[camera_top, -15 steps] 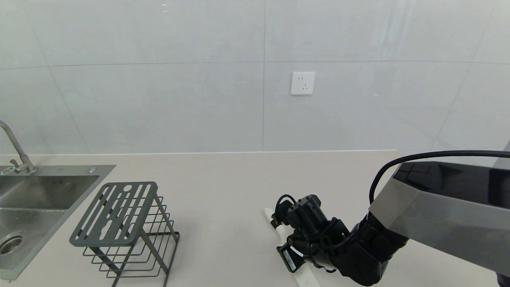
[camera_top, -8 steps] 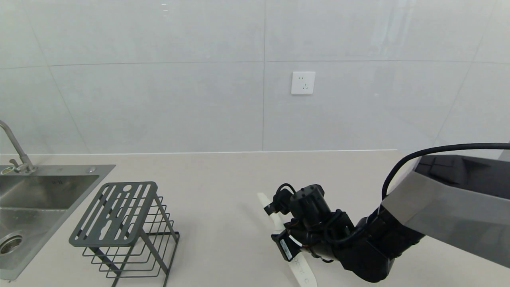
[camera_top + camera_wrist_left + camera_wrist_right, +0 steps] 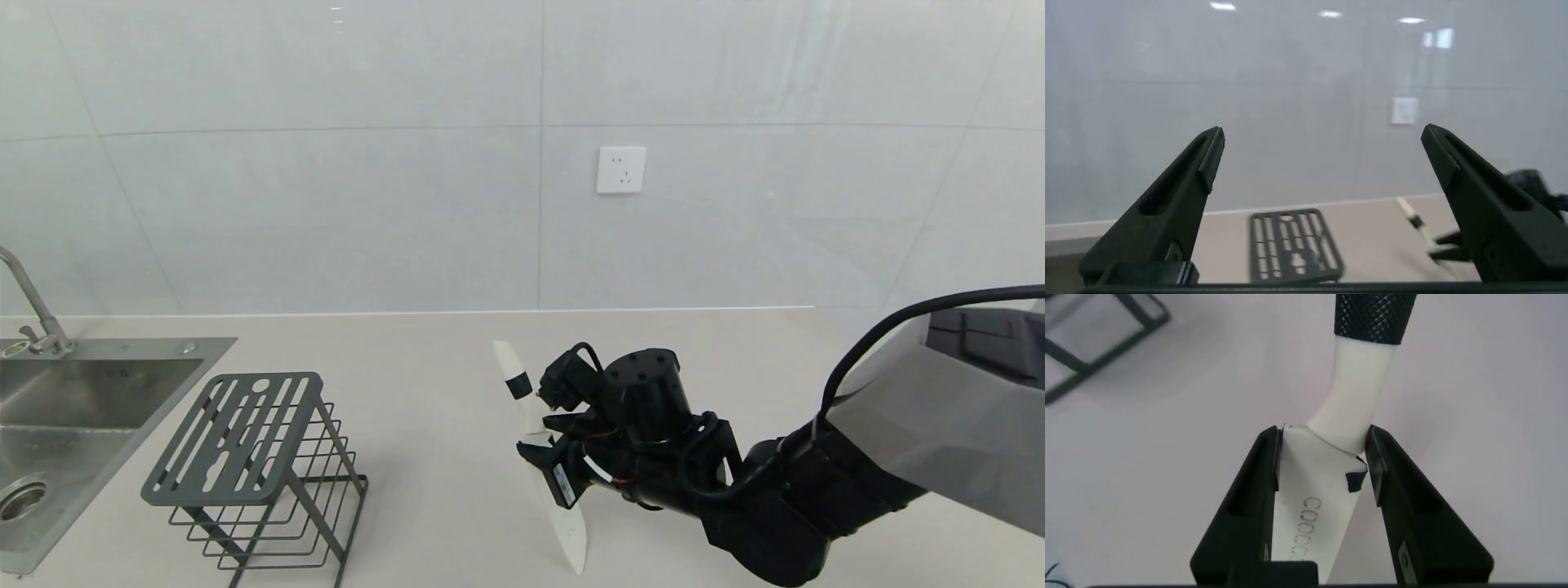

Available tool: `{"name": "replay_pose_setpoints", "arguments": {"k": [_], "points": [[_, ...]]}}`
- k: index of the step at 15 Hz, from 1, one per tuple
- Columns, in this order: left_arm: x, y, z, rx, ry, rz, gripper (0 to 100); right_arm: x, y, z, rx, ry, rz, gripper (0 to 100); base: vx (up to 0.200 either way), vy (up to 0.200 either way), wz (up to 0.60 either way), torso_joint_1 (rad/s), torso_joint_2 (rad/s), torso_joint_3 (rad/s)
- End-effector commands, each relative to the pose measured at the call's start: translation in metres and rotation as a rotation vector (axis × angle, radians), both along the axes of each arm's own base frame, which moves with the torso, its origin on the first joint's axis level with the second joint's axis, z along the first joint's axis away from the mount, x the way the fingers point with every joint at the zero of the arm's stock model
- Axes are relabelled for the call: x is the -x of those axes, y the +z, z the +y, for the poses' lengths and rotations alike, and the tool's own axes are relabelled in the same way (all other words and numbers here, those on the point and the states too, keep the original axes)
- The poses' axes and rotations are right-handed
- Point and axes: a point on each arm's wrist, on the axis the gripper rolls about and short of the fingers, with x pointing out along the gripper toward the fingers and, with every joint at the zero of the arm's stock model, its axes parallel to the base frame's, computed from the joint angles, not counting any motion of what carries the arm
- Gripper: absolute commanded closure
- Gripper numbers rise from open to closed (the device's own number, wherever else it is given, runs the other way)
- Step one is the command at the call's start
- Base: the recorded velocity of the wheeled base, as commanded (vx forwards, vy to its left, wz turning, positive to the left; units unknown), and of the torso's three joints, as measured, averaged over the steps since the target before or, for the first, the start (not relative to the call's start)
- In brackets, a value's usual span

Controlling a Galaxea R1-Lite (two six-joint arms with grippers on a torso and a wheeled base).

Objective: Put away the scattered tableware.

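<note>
Pinching a white knife point(image 3: 569, 527) by its blade, the right pincer point(image 3: 1323, 445) holds it tilted over the surface point(image 3: 441, 367), to the right of the dark rack point(image 3: 237, 441). The left pincer point(image 3: 1323, 135) is spread wide.

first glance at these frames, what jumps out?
The black right gripper is shut on a white knife with a black band on its handle, held tilted over the beige countertop, right of centre in the head view. To the robot's left of it stands a dark grey slotted metal rack, with a stainless steel sink beyond at the counter's left end.
</note>
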Motion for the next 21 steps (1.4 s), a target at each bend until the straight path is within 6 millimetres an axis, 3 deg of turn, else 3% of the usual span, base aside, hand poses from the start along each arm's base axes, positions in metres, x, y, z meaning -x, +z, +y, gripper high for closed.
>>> {"name": "replay_pose_setpoints", "arguments": {"k": [1, 3, 5, 8, 9, 12, 18, 21], "points": [[-0.058, -0.002, -0.022, -0.057, -0.197, 0.272, 0, 0.004, 0.015, 0.004, -0.049, 0.020, -0.044, 100, 0.000, 0.000, 0.00, 0.000, 0.00, 0.000], [-0.088, 0.003, -0.042, -0.078, -0.267, 0.312, 0, 0.005, 0.022, 0.006, -0.080, 0.028, -0.073, 100, 0.000, 0.000, 0.00, 0.000, 0.00, 0.000], [-0.138, 0.003, -0.076, -0.095, -0.317, 0.309, 0, 0.007, 0.029, 0.006, -0.103, 0.040, -0.087, 100, 0.000, 0.000, 0.00, 0.000, 0.00, 0.000], [-0.182, -0.019, -0.115, -0.128, -0.371, 0.343, 0, 0.007, 0.029, 0.006, -0.102, 0.043, -0.086, 100, 0.000, 0.000, 0.00, 0.000, 0.00, 0.000], [-0.199, -0.036, -0.128, -0.165, -0.374, 0.357, 0, 0.007, 0.028, 0.005, -0.100, 0.042, -0.086, 100, 0.000, 0.000, 0.00, 0.000, 0.00, 0.000], [-0.216, -0.062, -0.152, -0.224, -0.411, 0.408, 0, 0.008, 0.027, 0.005, -0.105, 0.044, -0.090, 100, 0.000, 0.000, 0.00, 0.000, 0.00, 0.000], [-0.249, -0.065, -0.175, -0.210, -0.408, 0.400, 0, 0.009, 0.026, 0.003, -0.121, 0.055, -0.097, 100, 0.000, 0.000, 0.00, 0.000, 0.00, 0.000], [-0.273, -0.082, -0.177, -0.202, -0.368, 0.425, 0, 0.009, 0.025, 0.003, -0.121, 0.055, -0.097, 100, 0.000, 0.000, 0.00, 0.000, 0.00, 0.000]]}}
